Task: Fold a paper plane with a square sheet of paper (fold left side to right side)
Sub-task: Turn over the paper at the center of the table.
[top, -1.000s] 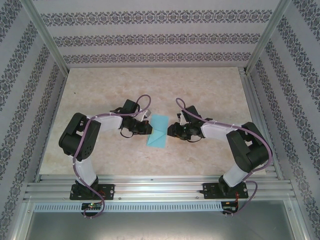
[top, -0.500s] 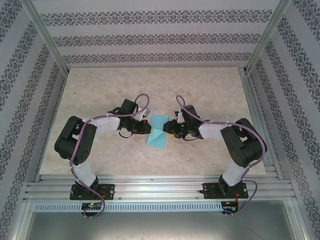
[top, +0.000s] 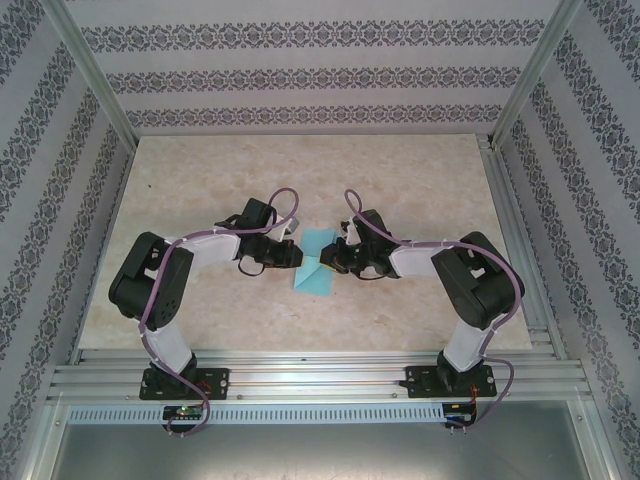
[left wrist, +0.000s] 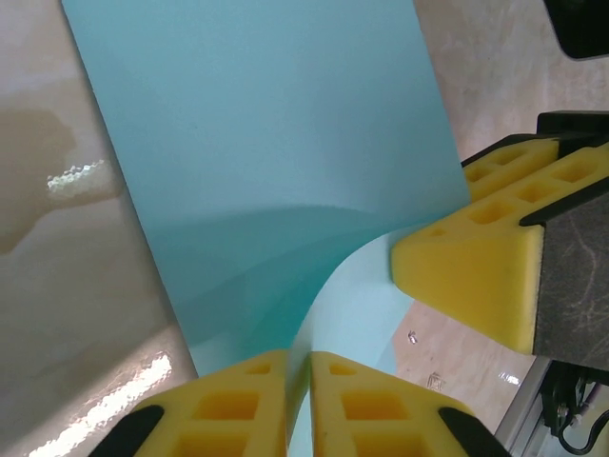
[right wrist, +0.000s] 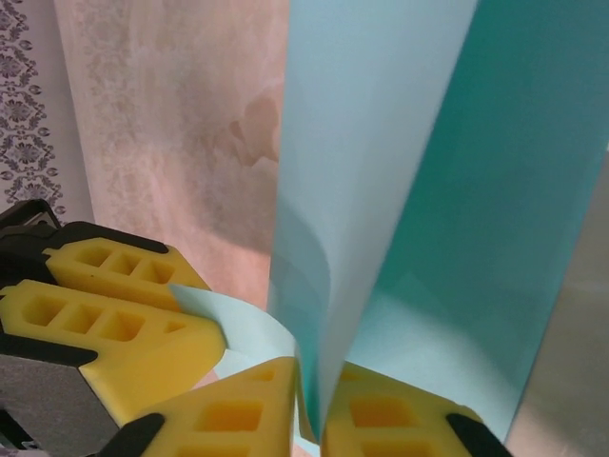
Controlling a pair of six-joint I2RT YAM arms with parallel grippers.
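Well, my left gripper point(left wrist: 298, 369) and right gripper point(right wrist: 316, 383) each clamped the paper point(left wrist: 266, 143) mid-fold; next its left edge likely needed carrying rightward.

Beige marbled tabletop point(top: 200, 180), patterned walls point(top: 320, 70) round it, alu rail point(top: 320, 365) at near edge.

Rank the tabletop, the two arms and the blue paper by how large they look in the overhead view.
1. Tabletop.
2. Left arm and right arm: they look about equal, so not ranked against each other.
3. Blue paper, clearly smallest.
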